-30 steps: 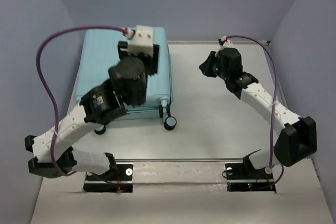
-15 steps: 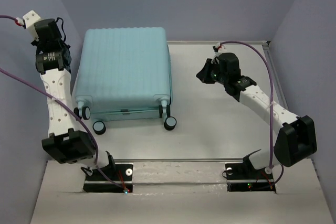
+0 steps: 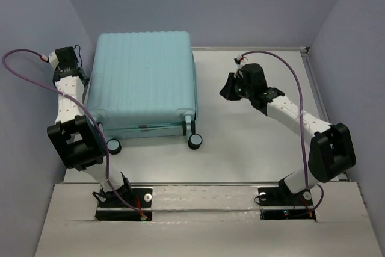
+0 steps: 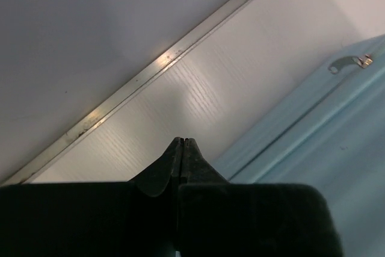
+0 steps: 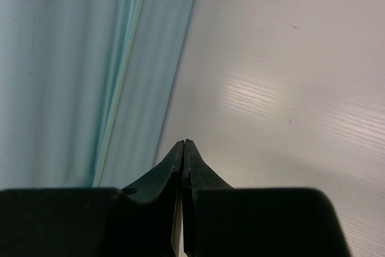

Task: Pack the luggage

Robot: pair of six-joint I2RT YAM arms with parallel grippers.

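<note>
Right now the suitcase (image 3: 141, 82) lies shut on the table (image 3: 252, 127), the left claw (image 4: 181, 142) clenched empty just left of it, the right claw (image 5: 182, 144) clenched empty off its right side. Both should open before reaching for its lid edge.

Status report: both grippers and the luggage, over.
Left gripper shut, empty, beside luggage. Right gripper shut, empty, on its other side. Luggage closed, flat on table. Nothing in between.

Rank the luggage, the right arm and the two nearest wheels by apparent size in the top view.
1. luggage
2. right arm
3. left wheel and right wheel: these look alike, so I will not rank one above the other.
</note>
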